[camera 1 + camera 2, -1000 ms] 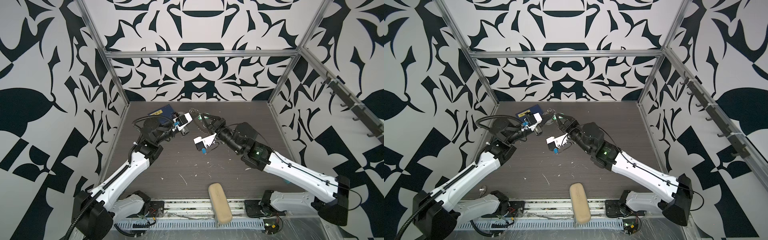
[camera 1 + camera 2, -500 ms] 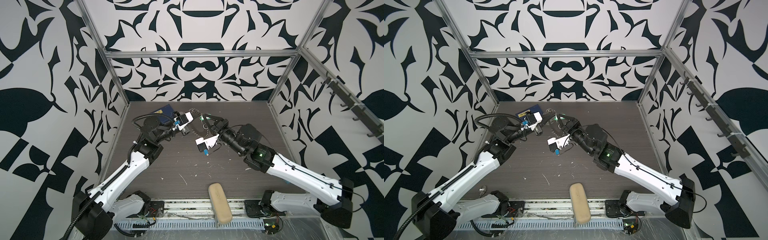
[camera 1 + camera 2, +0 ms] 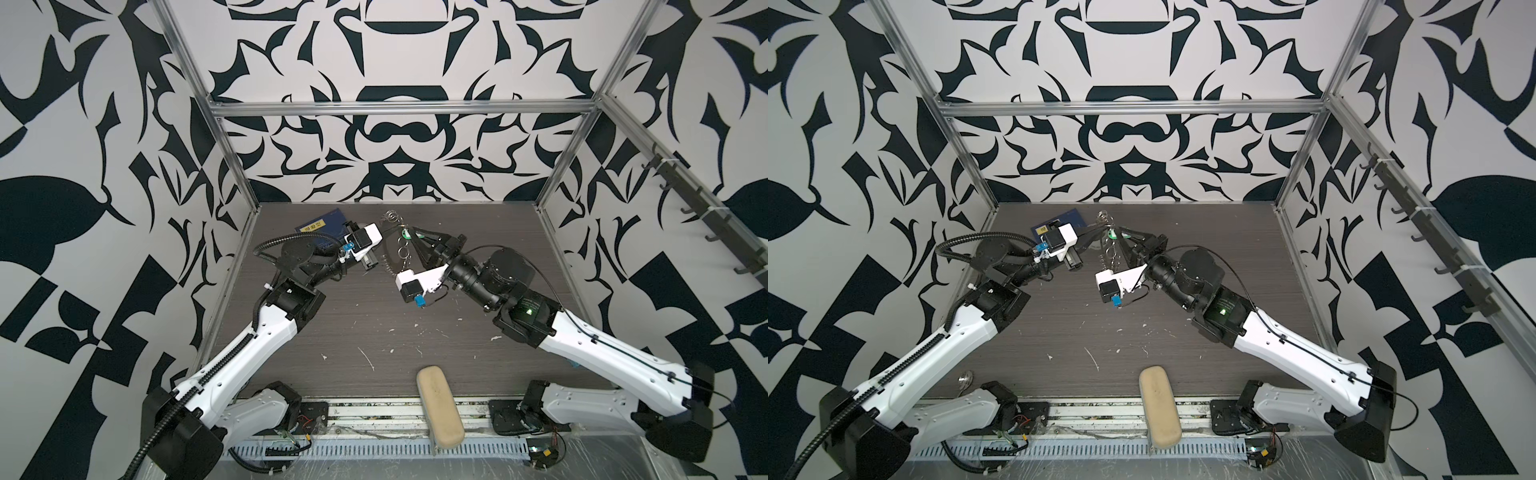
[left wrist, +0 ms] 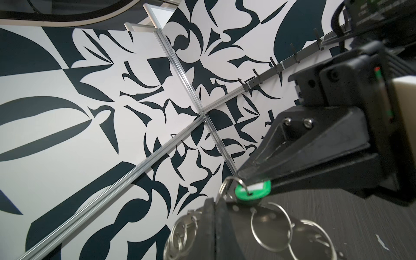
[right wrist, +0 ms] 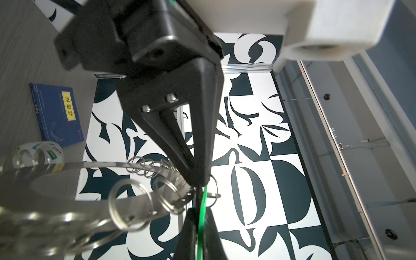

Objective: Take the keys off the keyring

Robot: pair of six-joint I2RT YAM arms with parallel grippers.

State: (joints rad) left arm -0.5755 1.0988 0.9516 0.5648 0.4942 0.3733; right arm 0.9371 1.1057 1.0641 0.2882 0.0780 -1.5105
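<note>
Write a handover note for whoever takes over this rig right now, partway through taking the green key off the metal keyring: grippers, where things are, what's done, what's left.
Left gripper: shut on the rim of the keyring, holding it up off the table.
Right gripper: shut on the green key.
Where: both things are in the air near the back middle of the table, grippers tip to tip.
Done: both grips are made.
Left: the key is still threaded on a wire loop at the keyring's rim. Work it off the loop, then set it down.
</note>
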